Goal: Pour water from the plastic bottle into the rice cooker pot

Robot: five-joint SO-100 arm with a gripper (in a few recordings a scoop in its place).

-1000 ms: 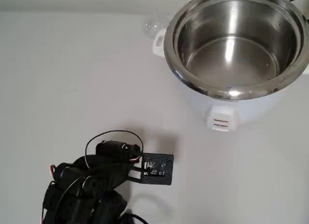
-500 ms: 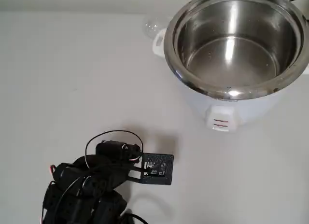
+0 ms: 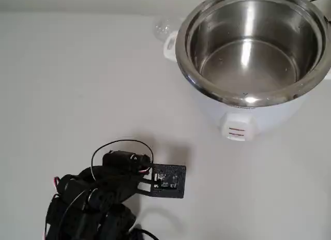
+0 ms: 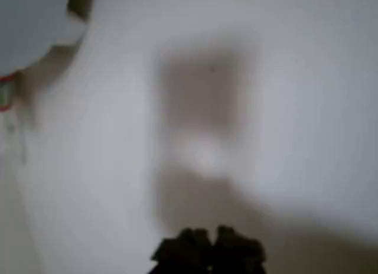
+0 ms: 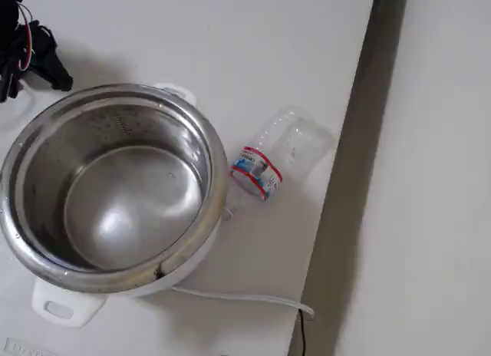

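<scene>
Overhead: nothing moved over last second, black arm parked low left, well apart from shiny round steel rice cooker pot [image 3: 253, 48]. Wrist: dark hand [image 4: 208, 245] blurry, fingertips look pressed together, empty. Fixed: small clear ribbed plastic bottle [image 5: 268, 163] lying on white counter [image 5: 253, 49] just beside pot, empty, so pour looks done.

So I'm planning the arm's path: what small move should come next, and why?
Probably none, just keep the gripper parked. The small clear plastic bottle lies empty beside the shiny steel rice cooker pot, and the gripper, fingers together with nothing between them, sits far from both.
</scene>
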